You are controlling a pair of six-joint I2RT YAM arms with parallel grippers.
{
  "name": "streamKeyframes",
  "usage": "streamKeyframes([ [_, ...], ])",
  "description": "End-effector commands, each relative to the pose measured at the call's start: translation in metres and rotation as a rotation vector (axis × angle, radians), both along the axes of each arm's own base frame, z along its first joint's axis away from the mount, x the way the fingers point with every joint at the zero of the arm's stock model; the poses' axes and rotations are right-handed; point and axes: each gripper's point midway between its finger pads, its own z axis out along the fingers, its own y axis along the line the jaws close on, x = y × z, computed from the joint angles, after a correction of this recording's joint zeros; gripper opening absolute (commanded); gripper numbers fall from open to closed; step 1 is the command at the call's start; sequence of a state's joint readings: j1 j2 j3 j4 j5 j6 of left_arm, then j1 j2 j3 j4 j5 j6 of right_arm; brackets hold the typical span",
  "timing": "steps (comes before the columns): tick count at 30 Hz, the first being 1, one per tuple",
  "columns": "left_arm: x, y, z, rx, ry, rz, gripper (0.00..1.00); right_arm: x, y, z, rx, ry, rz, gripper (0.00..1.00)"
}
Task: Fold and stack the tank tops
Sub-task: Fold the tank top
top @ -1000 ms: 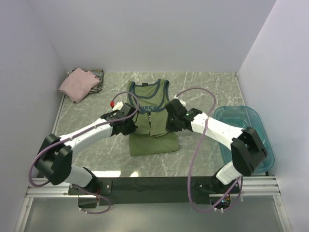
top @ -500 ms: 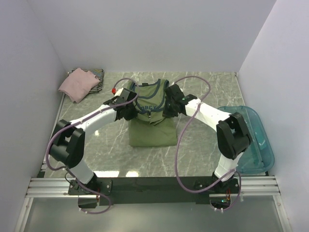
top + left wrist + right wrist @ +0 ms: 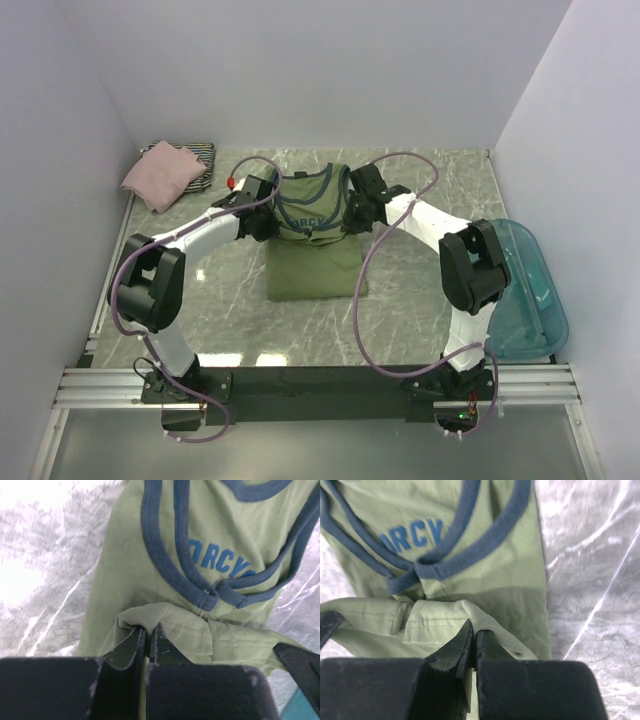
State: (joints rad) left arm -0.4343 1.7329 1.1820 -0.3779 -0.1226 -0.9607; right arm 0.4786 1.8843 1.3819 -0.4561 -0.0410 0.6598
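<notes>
Overhead looks down; close wrist views share olive top

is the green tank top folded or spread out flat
Mid-fold: the olive tank top is doubled over, its hem pinched by the left gripper and right gripper.

olive-green tank top: matt cloth, creased, stitched hem | navy trim: thicker matt cloth | pale pink tank top, far left: soft matt cloth | table: glossy, marble-look, veined | tub, right: translucent teal plastic, shiny | left gripper, right gripper: black, matt, scuffed edges | near rail: bare metal
</notes>
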Motion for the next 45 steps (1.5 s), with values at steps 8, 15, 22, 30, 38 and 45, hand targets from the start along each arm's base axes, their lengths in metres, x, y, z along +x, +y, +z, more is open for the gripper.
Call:
streamKeyframes([
  [8, 0.04, 0.0, 0.012, -0.055, -0.078, 0.002, 0.01, 0.049, 0.018, 0.018, 0.056, -0.076, 0.002, 0.01],
  [15, 0.048, 0.004, 0.026, -0.096, -0.135, 0.003, 0.5, 0.062, 0.006, 0.015, 0.044, -0.086, -0.016, 0.44],
  [22, 0.039, 0.016, 0.079, -0.088, -0.237, 0.015, 0.71, 0.059, -0.016, 0.07, 0.012, -0.221, -0.053, 0.53],
  [30, -0.01, -0.002, 0.073, -0.168, -0.198, -0.016, 0.4, 0.018, 0.004, 0.079, 0.045, -0.263, 0.04, 0.47],
  [38, 0.013, -0.048, 0.018, -0.275, -0.099, -0.16, 0.03, 0.018, 0.052, 0.051, 0.184, -0.203, 0.206, 0.31],
  [45, 0.055, -0.052, 0.01, -0.301, -0.116, -0.143, 0.02, 0.044, 0.071, 0.017, 0.274, -0.098, 0.241, 0.27],
])
